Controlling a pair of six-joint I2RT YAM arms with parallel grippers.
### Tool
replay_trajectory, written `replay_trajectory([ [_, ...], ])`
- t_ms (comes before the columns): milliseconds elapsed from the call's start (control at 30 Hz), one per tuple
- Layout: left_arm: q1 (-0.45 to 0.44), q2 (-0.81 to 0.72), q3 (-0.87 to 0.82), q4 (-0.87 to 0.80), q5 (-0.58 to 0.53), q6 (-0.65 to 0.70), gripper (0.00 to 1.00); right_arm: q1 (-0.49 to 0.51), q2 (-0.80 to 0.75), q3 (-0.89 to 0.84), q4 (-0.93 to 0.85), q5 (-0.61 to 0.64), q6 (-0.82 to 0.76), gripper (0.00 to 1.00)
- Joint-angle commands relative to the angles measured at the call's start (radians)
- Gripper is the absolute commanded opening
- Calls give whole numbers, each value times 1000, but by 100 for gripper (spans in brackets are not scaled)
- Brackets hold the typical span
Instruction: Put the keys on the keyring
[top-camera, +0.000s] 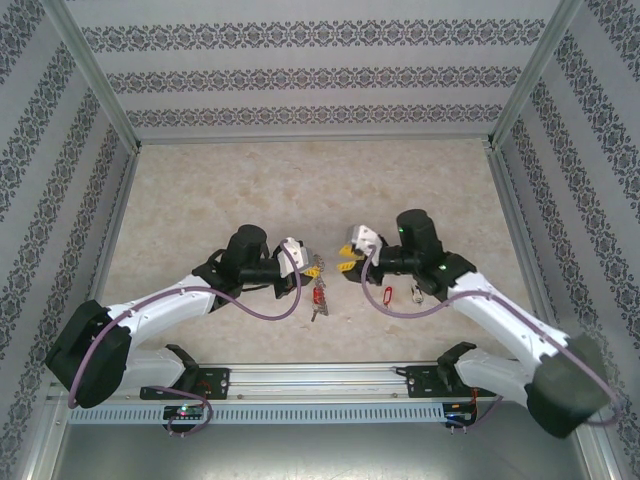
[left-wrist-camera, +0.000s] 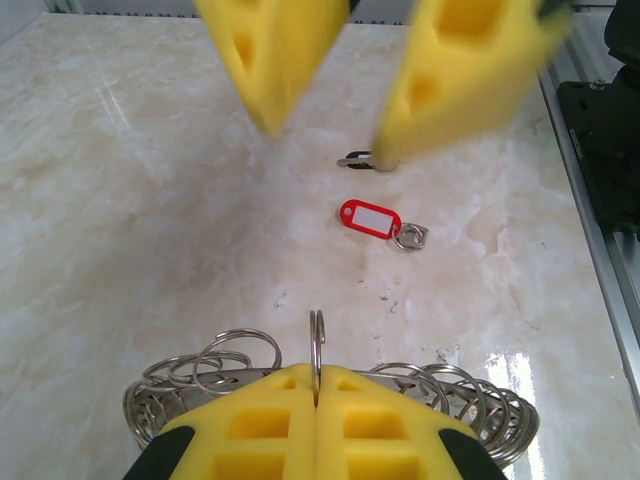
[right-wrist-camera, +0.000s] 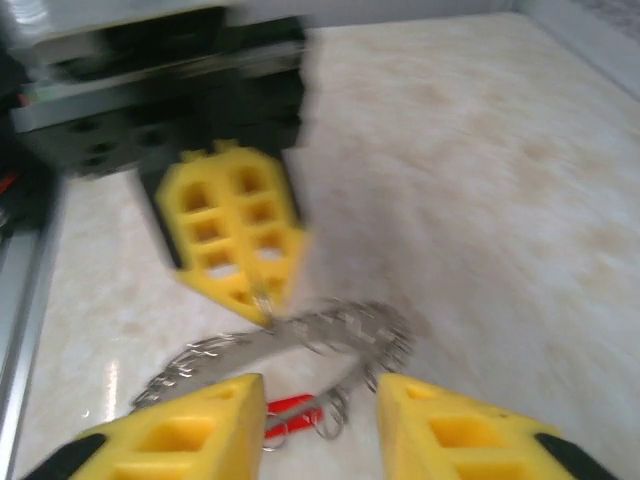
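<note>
Two claws face each other in the middle of the table (top-camera: 300, 180), which is pale, smooth and shiny like marble.

On the left, the left claw (top-camera: 311, 262) has soft yellow foam fingers (left-wrist-camera: 290, 388) with square holes in them. They are pressed tight together and pinch one thin wire loop (left-wrist-camera: 316, 340) of the keyring (right-wrist-camera: 335, 328). The keyring is a flat silver metal band with many round wire loops all around it. It is held up off the table. Under it hangs a small bunch of keys (top-camera: 318, 297), red and dark, too small to see well.

Just to the right is the right claw (top-camera: 349, 262). Its yellow fingers (right-wrist-camera: 225, 400) stand apart with nothing held between them. Their tips are very near the keyring, but I cannot tell if they touch it.

Further right, a red plastic tag (left-wrist-camera: 368, 218) with a white label lies flat on the table. A little metal ring (left-wrist-camera: 409, 237) sits at its end.

A long metal rail (top-camera: 320, 378) runs along the near edge, well away from both claws. On the far side the table stretches wide, up to the patterned walls (top-camera: 320, 75).
</note>
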Motion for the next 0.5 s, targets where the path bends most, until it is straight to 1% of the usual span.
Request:
replay_trajectory([
  [0, 4, -24, -11, 101, 9, -38, 0, -34, -69, -44, 20, 358, 401, 39],
  [67, 4, -25, -10, 110, 15, -49, 0, -62, -76, -12, -120, 550, 601, 35],
  [100, 4, -26, -10, 116, 16, -56, 0, -83, -66, 14, -221, 606, 687, 34],
  [133, 4, -28, -12, 119, 16, -60, 0, -102, -53, 36, -310, 633, 749, 34],
  [200, 4, -33, -18, 133, 9, -69, 0, -132, -11, 67, -466, 630, 847, 34],
  [267, 4, -39, -21, 135, 3, -71, 0, -140, 26, 71, -547, 597, 904, 34],
  [333, 4, -41, -19, 130, 2, -71, 0, -141, 66, 58, -588, 580, 952, 35],
  [367, 4, -42, -17, 127, 4, -69, 0, -140, 89, 52, -603, 582, 974, 32],
  [400, 4, -43, -14, 120, 7, -68, 0, -137, 111, 49, -612, 573, 993, 31],
  [467, 4, -46, -11, 111, 10, -66, 0, -112, 149, 44, -609, 531, 974, 31],
])
